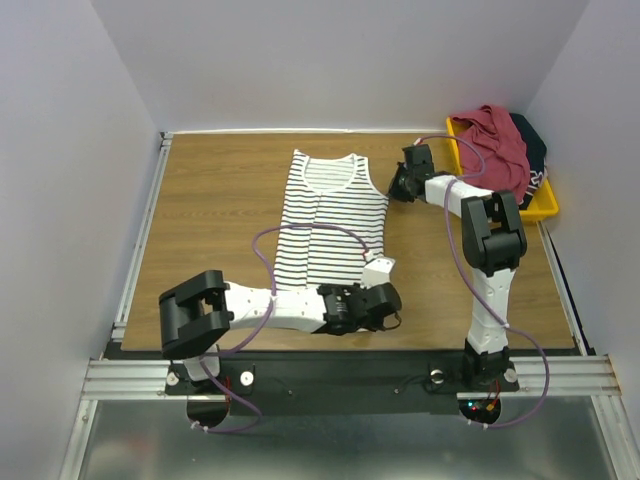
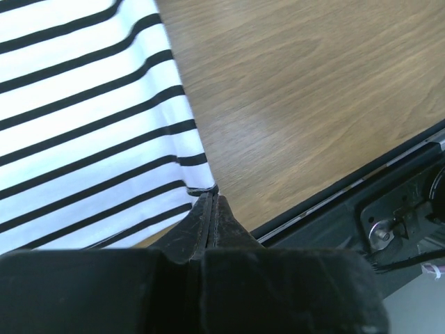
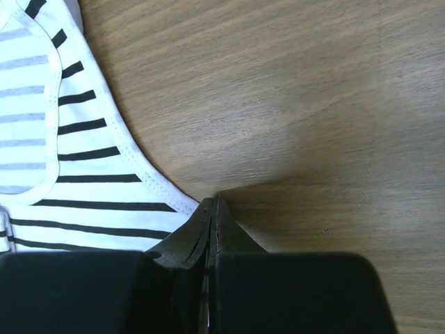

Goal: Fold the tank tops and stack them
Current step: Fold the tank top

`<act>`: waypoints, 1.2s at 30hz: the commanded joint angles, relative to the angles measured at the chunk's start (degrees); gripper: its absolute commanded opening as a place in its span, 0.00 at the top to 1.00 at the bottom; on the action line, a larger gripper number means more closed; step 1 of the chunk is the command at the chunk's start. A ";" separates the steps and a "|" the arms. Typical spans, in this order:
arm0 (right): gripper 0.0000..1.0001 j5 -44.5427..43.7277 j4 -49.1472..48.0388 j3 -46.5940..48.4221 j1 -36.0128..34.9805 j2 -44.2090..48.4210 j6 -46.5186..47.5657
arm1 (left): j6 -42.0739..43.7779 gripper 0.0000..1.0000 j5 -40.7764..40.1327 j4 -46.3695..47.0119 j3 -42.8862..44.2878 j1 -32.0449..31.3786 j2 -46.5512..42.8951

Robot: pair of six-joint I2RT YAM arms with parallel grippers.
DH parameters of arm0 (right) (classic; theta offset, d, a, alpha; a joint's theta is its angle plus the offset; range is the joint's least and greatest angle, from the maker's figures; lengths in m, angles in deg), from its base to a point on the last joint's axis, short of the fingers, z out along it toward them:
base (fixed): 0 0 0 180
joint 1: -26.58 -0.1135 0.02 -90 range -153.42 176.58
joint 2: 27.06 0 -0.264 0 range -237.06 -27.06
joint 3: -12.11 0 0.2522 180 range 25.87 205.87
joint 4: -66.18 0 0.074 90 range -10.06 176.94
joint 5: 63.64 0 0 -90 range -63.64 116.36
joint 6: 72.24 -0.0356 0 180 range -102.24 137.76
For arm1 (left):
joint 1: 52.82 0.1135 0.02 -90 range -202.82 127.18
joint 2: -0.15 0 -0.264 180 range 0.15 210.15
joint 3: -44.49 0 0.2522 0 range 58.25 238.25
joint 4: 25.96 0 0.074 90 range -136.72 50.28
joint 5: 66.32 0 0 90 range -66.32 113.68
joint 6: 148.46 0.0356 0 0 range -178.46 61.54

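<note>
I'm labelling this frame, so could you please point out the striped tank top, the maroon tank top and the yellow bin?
striped tank top point(image 1: 330, 200), top view, mid-body.
maroon tank top point(image 1: 495, 140), top view, bunched middle.
yellow bin point(image 1: 540, 211), top view, near-right rim.

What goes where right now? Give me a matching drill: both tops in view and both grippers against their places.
1. striped top
2. maroon top
3. left gripper
4. right gripper

A. jaws shut at the striped top's armhole edge
B. heaped in the bin
C. spread flat on the table
D. jaws shut at the striped top's near hem corner

Pairs: 1-C, 2-B, 3-D, 4-A
</note>
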 commanded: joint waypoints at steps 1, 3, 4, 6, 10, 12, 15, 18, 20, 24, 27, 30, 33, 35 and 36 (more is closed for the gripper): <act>0.99 -1.38 3.09 1.21 -0.08 2.39 0.27 | -2.04 1.00 0.68 2.51 -3.92 1.40 -5.18; 0.99 -1.20 3.09 1.39 -0.17 2.66 0.09 | -2.83 1.00 1.12 3.30 -6.20 2.10 -6.33; 0.99 -1.12 3.09 1.56 -0.17 2.83 0.00 | -3.01 1.00 1.29 3.48 -6.91 2.28 -7.46; 1.00 -1.11 3.18 1.92 -0.34 3.18 -0.53 | -3.45 1.00 1.47 3.74 -8.84 2.98 -8.87; 1.00 -1.29 3.27 2.62 -0.78 3.71 -1.67 | -3.98 1.00 1.56 4.09 -11.30 3.77 -10.81; 1.00 -1.12 3.44 3.32 -0.96 3.71 -2.19 | -4.33 1.00 1.73 4.18 -12.10 4.12 -11.78; 1.00 -1.82 3.97 4.55 -1.74 3.54 -3.08 | -4.85 1.00 1.91 4.71 -13.68 4.56 -13.10; 1.00 -2.61 4.24 5.34 -2.45 3.18 -4.30 | -5.21 1.00 1.91 4.80 -15.17 5.00 -13.98; 1.00 -2.96 4.32 6.05 -2.80 2.75 -5.36 | -5.64 1.00 1.91 4.71 -16.14 5.27 -14.76; 1.00 -3.40 4.32 7.19 -3.85 2.39 -6.77 | -6.79 1.00 1.47 4.44 -18.16 5.36 -16.52; 1.00 -4.10 4.32 8.51 -5.08 1.87 -7.56 | -7.75 1.00 1.03 3.92 -19.48 5.44 -17.84; 1.00 -4.37 4.32 10.26 -6.49 1.17 -8.00 | -8.81 1.00 0.86 3.22 -20.45 5.36 -18.63; 1.00 -4.80 4.32 11.67 -7.46 0.37 -8.44 | -9.60 1.00 0.51 2.51 -21.15 5.44 -18.99; 1.00 -4.98 4.41 13.16 -8.34 -0.77 -8.70 | -10.57 1.00 0.16 1.55 -21.59 5.44 -19.52; 1.00 -5.07 4.41 14.12 -8.86 -1.12 -8.79 | -10.92 1.00 -0.37 1.11 -21.68 5.36 -20.04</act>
